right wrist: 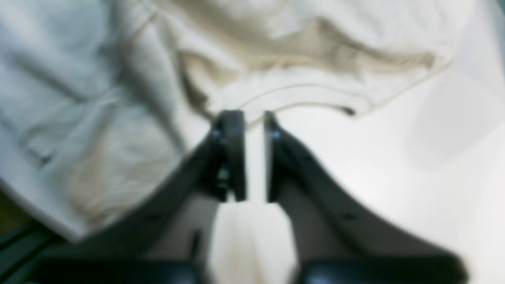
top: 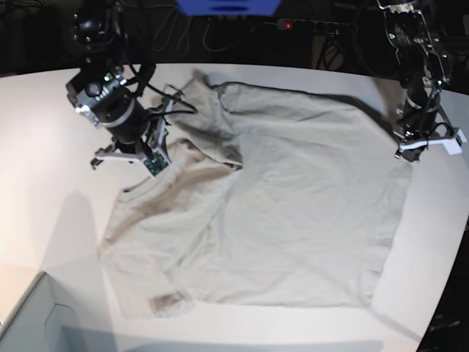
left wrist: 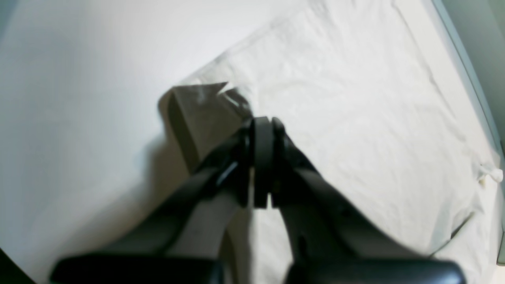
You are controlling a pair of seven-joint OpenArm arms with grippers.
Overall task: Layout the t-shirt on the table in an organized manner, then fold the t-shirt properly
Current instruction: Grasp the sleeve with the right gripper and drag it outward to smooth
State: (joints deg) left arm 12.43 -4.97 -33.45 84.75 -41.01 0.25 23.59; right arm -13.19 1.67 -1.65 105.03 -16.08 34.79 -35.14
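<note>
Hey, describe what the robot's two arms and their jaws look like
Both arms are black with exposed black cables. The right gripper has matte black, flat, blade-like jaws on curved dark struts; the left gripper looks the same. In the base view, each wrist carries a whitish bracket, and the right one also a small green board.

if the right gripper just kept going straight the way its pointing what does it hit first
Most likely the t-shirt: in the right wrist view the right gripper points at the curved neckline edge just past its fingertips. A thin strip of bare table may come first; the view is blurred and depth is unclear.
</note>
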